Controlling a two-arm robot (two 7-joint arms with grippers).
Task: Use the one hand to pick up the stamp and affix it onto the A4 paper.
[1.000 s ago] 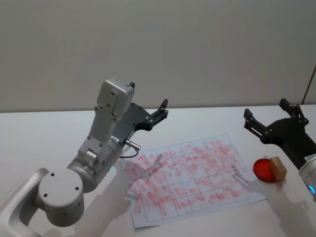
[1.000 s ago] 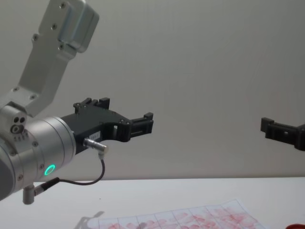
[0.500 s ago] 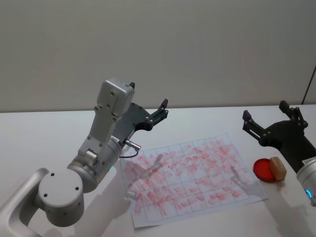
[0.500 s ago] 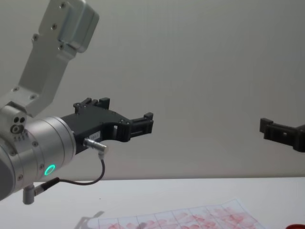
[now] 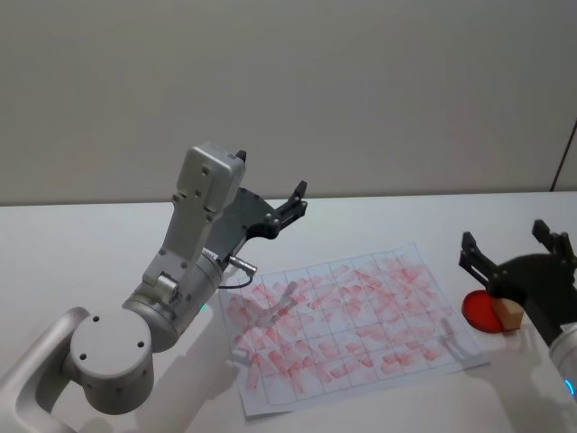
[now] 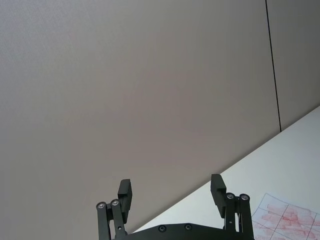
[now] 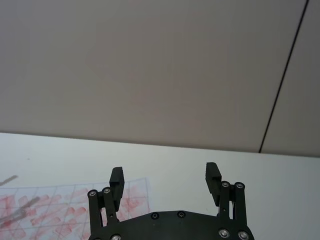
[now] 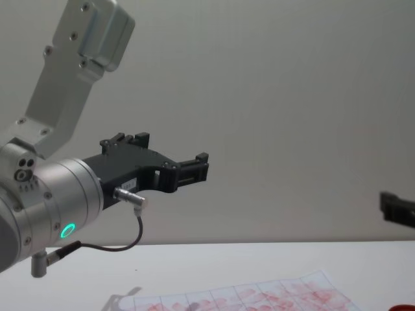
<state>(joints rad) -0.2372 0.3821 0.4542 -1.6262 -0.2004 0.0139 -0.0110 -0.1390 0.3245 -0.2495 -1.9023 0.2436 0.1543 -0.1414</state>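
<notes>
Since a second ago the right pincer (image 5: 505,236) has dropped and drawn back toward the worktop's (image 5: 81,244) right edge. Its fingers are apart, and it hangs over the stamp (image 5: 508,314). That stamp sits at the right side of a red pad (image 5: 478,311), touching it — just off the paper's (image 5: 352,325) right edge. The left pincer (image 5: 300,198) is held high near the paper's far-left corner, fingers apart too.

The left gripper (image 5: 293,203) hangs open mid-frame on its raised arm; the right gripper (image 5: 506,240) gapes at right edge.
</notes>
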